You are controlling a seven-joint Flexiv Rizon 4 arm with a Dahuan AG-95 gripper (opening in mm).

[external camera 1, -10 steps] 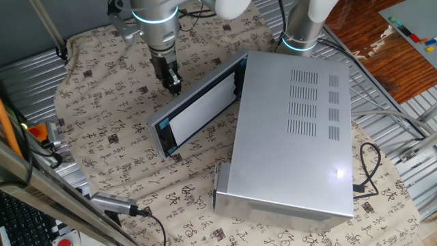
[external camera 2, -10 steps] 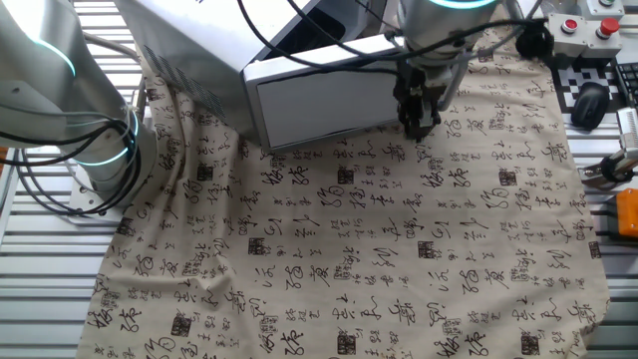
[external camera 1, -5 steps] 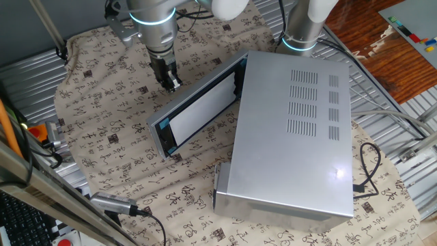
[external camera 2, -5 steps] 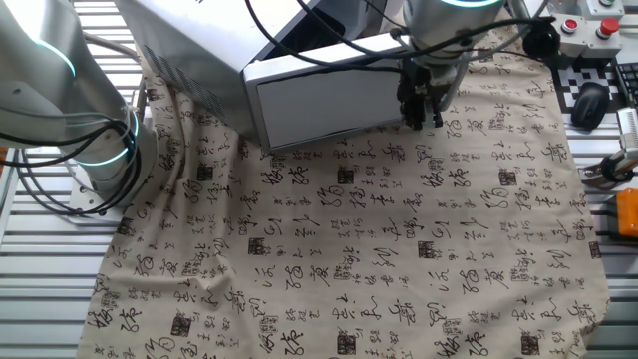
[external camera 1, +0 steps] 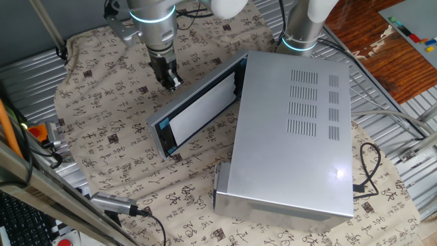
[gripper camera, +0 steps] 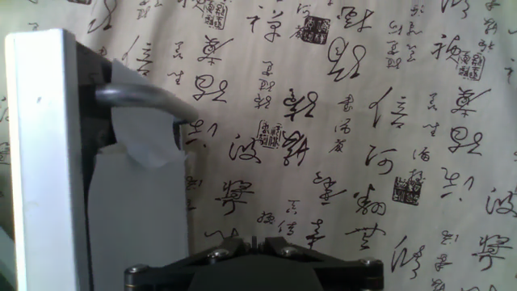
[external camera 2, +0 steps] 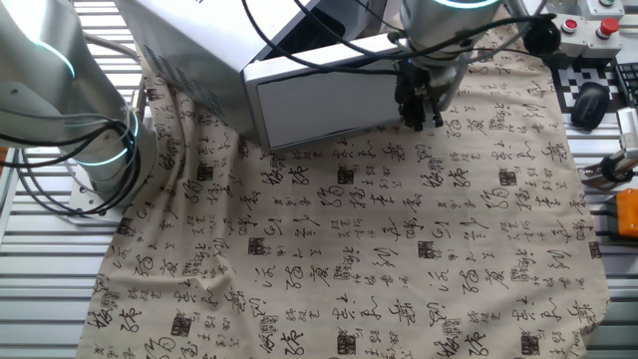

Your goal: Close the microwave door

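Microwave (external camera 1: 293, 130) dominates the table (external camera 1: 102, 137), a large silver-grey box lying on a beige cloth (external camera 2: 399, 259) printed with black calligraphy characters; rows of vent slots show on its top panel and a black power cord (external camera 1: 372, 171) trails from its rear corner. Its door (external camera 1: 198, 113) stands ajar, swung out from the front at an angle, with the pale whitish window facing the cabinet in one fixed view and the silver frame outermost. In the other fixed view the door's (external camera 2: 324, 100) outer face looks toward the camera.

Next in size, the robot arm descends from above, its wrist ringed with a cyan light. The fingers (external camera 1: 169, 80) hang just beside the outer face of the door near its free end, above the cloth; in the other fixed view they (external camera 2: 419, 105) sit at the door's right edge. They appear close together with nothing between them, though whether they touch the door cannot be told.

Through the hand view, the door's edge (gripper camera: 44, 162) fills the left side, with its curved metal handle (gripper camera: 141, 101) jutting over the cloth.
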